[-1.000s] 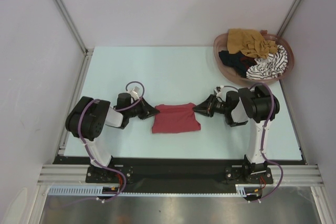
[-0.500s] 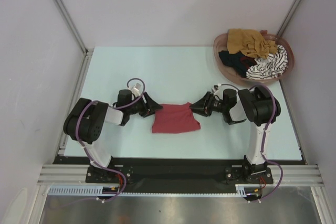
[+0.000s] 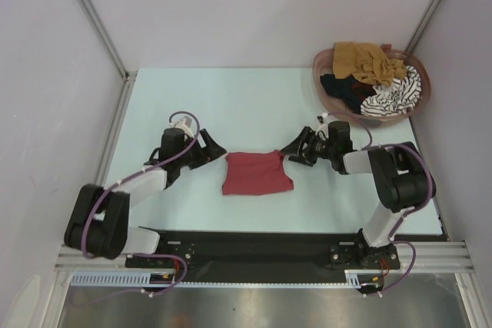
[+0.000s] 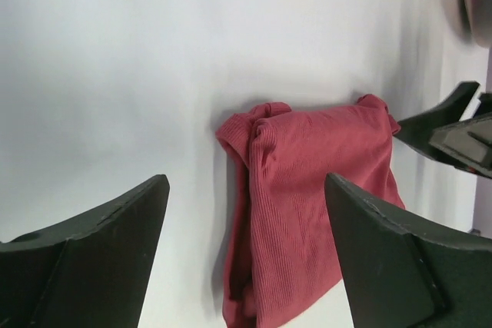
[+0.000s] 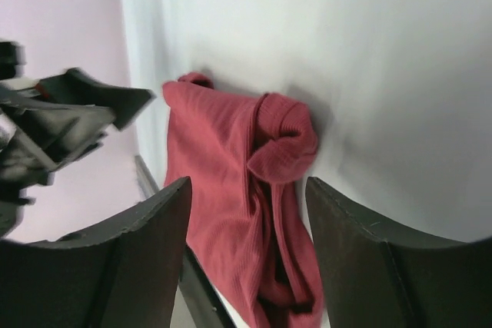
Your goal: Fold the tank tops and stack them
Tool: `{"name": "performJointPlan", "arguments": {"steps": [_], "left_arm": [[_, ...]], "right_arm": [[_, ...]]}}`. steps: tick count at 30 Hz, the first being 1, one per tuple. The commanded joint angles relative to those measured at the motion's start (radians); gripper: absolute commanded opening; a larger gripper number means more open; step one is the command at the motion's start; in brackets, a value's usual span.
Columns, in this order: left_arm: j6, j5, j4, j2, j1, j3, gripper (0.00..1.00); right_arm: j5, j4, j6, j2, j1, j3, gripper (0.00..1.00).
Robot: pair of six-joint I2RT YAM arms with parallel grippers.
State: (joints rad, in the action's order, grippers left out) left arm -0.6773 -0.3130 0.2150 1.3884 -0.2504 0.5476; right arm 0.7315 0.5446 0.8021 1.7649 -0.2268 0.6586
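From above, the left claw (image 3: 218, 149) stands wide open and holds nothing. Its tips are just beside the far left corner of the dark red tank top (image 3: 257, 173), which lies folded into a small rectangle on the counter (image 3: 246, 101) between the two arms. The left arm stretches low and long from its base, its forearm angled in toward the middle. The right claw (image 3: 287, 152) is also spread wide and empty, at the garment's far right corner; whether it touches the cloth cannot be told. The right arm is bent sharply at the elbow, with the wrist pointing left. The mustard tank top (image 3: 364, 59), black tank top (image 3: 342, 87) and striped tank top (image 3: 397, 95) sit heaped in the basket (image 3: 323, 61) at the far right.

The left wrist view shows both fingers (image 4: 96, 263) far apart, with the red garment flat on the counter beyond them.

The right wrist view shows the same: parted fingers (image 5: 361, 247), nothing gripped, a rolled cloth corner lying ahead.
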Motion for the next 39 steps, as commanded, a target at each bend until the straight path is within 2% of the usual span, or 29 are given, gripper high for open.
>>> {"name": "performJointPlan", "arguments": {"steps": [1, 4, 5, 6, 7, 8, 10, 15, 17, 18, 25, 28, 31, 34, 35, 36, 38, 39], "left_arm": [[0.058, 0.109, -0.166, -0.147, -0.036, -0.018, 0.88], [0.045, 0.207, -0.287, -0.258, -0.122, -0.038, 0.89], [0.032, 0.230, -0.316, -0.281, -0.144, -0.043, 0.89], [0.025, 0.270, -0.359, -0.322, -0.185, -0.054, 0.90], [0.016, 0.282, -0.391, -0.339, -0.203, -0.067, 0.95], [0.009, 0.294, -0.391, -0.351, -0.220, -0.067, 0.96], [-0.001, 0.295, -0.401, -0.376, -0.254, -0.100, 0.96], [-0.044, 0.288, -0.361, -0.397, -0.296, -0.179, 0.91], [-0.057, 0.281, -0.321, -0.394, -0.303, -0.198, 0.91], [-0.061, 0.272, -0.303, -0.387, -0.306, -0.213, 0.89], [-0.090, 0.229, -0.163, -0.355, -0.342, -0.238, 0.85], [-0.085, 0.235, -0.135, -0.344, -0.352, -0.238, 0.84], [-0.079, 0.229, -0.123, -0.325, -0.352, -0.233, 0.74], [-0.080, 0.212, -0.094, -0.308, -0.355, -0.239, 0.54], [-0.080, 0.207, -0.077, -0.295, -0.357, -0.242, 0.51], [-0.082, 0.197, -0.068, -0.289, -0.360, -0.242, 0.50], [-0.080, 0.181, -0.039, -0.267, -0.363, -0.247, 0.44], [-0.079, 0.170, -0.028, -0.261, -0.365, -0.248, 0.42]], "right_arm": [[-0.183, -0.308, -0.197, -0.132, -0.051, 0.052, 0.67], [-0.323, -0.478, -0.269, -0.243, -0.120, 0.052, 0.71], [-0.352, -0.517, -0.285, -0.286, -0.164, 0.056, 0.76], [-0.378, -0.600, -0.294, -0.300, -0.184, 0.061, 0.86], [-0.421, -0.626, -0.308, -0.332, -0.224, 0.056, 0.92], [-0.441, -0.646, -0.313, -0.332, -0.224, 0.053, 0.96], [-0.496, -0.701, -0.313, -0.367, -0.273, 0.042, 0.96], [-0.534, -0.738, -0.282, -0.413, -0.309, -0.010, 0.83], [-0.544, -0.732, -0.277, -0.426, -0.313, -0.025, 0.82], [-0.546, -0.718, -0.277, -0.427, -0.312, -0.036, 0.79], [-0.446, -0.621, -0.277, -0.371, -0.313, -0.050, 0.62], [-0.428, -0.588, -0.284, -0.360, -0.316, -0.054, 0.59], [-0.417, -0.583, -0.287, -0.367, -0.321, -0.056, 0.54], [-0.374, -0.563, -0.281, -0.371, -0.322, -0.066, 0.45], [-0.363, -0.554, -0.270, -0.372, -0.324, -0.076, 0.41], [-0.342, -0.554, -0.265, -0.375, -0.322, -0.082, 0.32], [-0.325, -0.506, -0.244, -0.377, -0.322, -0.096, 0.23], [-0.310, -0.500, -0.235, -0.377, -0.322, -0.109, 0.12]]}}
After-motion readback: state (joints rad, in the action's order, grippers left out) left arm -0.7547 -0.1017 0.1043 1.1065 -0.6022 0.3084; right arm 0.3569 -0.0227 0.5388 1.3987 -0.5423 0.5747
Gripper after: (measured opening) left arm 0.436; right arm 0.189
